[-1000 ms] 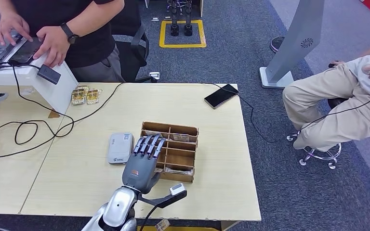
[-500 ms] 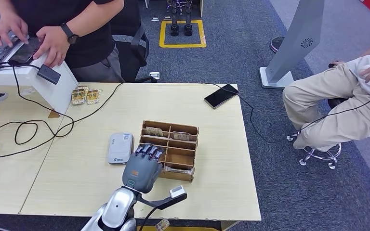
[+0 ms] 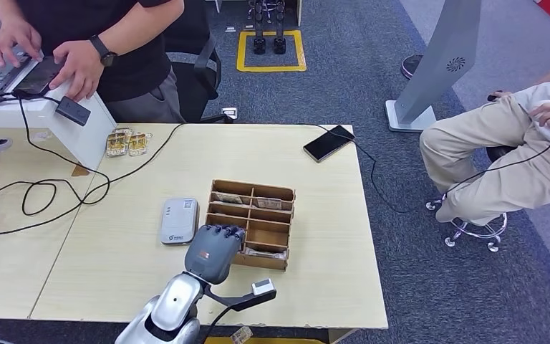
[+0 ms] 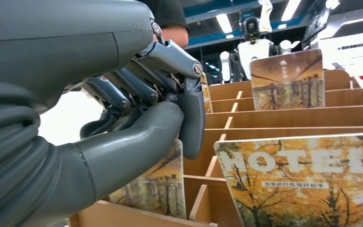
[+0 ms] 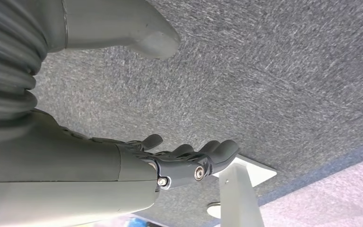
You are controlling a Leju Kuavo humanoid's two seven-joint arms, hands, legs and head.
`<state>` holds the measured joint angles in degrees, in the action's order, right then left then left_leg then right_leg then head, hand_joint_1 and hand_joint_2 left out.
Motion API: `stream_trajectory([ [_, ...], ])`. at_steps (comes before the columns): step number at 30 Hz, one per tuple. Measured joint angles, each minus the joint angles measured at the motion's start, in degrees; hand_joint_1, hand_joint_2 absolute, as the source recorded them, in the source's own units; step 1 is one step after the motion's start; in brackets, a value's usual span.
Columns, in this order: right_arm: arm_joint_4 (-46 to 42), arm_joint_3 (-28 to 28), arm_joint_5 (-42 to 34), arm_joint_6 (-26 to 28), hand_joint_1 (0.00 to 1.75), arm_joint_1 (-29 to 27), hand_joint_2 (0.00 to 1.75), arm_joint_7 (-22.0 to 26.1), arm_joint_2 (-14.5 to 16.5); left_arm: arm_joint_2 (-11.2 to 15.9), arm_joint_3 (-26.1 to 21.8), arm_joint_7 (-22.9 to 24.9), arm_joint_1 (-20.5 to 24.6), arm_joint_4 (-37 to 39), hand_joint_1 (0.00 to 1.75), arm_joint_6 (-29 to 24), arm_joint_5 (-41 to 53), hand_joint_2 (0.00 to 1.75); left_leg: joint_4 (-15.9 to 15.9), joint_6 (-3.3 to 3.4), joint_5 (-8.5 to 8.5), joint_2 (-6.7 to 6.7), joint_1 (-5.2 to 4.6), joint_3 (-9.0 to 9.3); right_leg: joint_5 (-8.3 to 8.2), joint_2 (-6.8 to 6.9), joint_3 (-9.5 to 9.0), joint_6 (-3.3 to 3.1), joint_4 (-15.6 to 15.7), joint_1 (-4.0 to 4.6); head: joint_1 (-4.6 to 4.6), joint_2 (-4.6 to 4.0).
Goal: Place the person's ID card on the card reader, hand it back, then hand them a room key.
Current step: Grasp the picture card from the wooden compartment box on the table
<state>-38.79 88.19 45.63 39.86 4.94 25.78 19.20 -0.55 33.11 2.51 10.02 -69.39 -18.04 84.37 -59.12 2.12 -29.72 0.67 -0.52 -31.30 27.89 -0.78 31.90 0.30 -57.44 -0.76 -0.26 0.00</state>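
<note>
Head view: left robot hand (image 3: 213, 251) curls over the wooden organiser's (image 3: 276, 192) near-left slot on the table (image 3: 315, 236).
Left wrist view: thumb and fingers (image 4: 191, 118) pinch a room key card (image 4: 158, 189); lift straight up.
Right wrist view: right robot hand (image 5: 189, 163) hangs, fingers loosely apart, holding nothing.

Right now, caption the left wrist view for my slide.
Left hand pinching an autumn-print room key card in the wooden slotted box.

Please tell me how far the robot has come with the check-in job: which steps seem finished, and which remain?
No ID card shows on the small grey card reader, so that part seems finished or is hidden. In hand now: the left hand curls into the wooden divided card box, thumb and fingers closing around a yellow hotel key card; I cannot tell if it is gripped. Left: lifting the card and passing it to a person.
</note>
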Motion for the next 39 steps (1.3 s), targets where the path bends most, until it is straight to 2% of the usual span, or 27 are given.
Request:
stream_trajectory([
  [16,0.1,0.0,0.4,0.0,0.0,0.0,1.75,0.3,0.0,0.3,0.0,-1.0,0.6,1.2,1.75,-0.8,-0.3,1.75,0.0,0.0,0.0,0.0,0.01,0.11,0.0,0.0,-0.12,0.0,0.0,0.0,0.0,0.0],
  [25,0.7,0.0,-0.1,0.0,0.0,0.2,1.75,1.8,0.0,0.5,0.0,-2.0,-1.5,1.1,1.75,-8.9,-0.4,1.75,0.0,0.0,0.0,0.0,0.01,0.08,0.0,0.01,-0.1,0.0,0.0,0.0,0.0,0.0],
  [32,1.1,0.0,0.0,0.0,0.0,0.3,1.75,2.2,0.0,0.5,-0.3,-1.9,-3.6,0.4,1.75,-20.1,-0.1,1.75,0.0,0.0,0.0,0.01,0.01,0.06,0.0,0.01,-0.09,0.0,0.0,0.0,0.0,0.0],
  [35,1.2,0.0,0.2,0.0,0.0,0.4,1.75,2.0,0.0,0.3,-1.0,-2.5,-4.6,-1.3,1.75,-21.2,0.0,1.75,0.0,0.0,0.0,0.01,0.01,0.05,0.0,0.01,-0.07,0.0,0.0,0.0,-0.01,0.0],
  [39,1.3,0.0,0.5,0.0,0.0,0.4,1.75,1.9,0.0,-1.1,-3.8,-5.9,-6.9,-7.2,1.75,-21.5,0.0,1.75,0.0,0.0,0.0,0.01,0.0,0.0,0.0,0.01,-0.04,0.0,0.0,0.0,0.0,0.0],
])
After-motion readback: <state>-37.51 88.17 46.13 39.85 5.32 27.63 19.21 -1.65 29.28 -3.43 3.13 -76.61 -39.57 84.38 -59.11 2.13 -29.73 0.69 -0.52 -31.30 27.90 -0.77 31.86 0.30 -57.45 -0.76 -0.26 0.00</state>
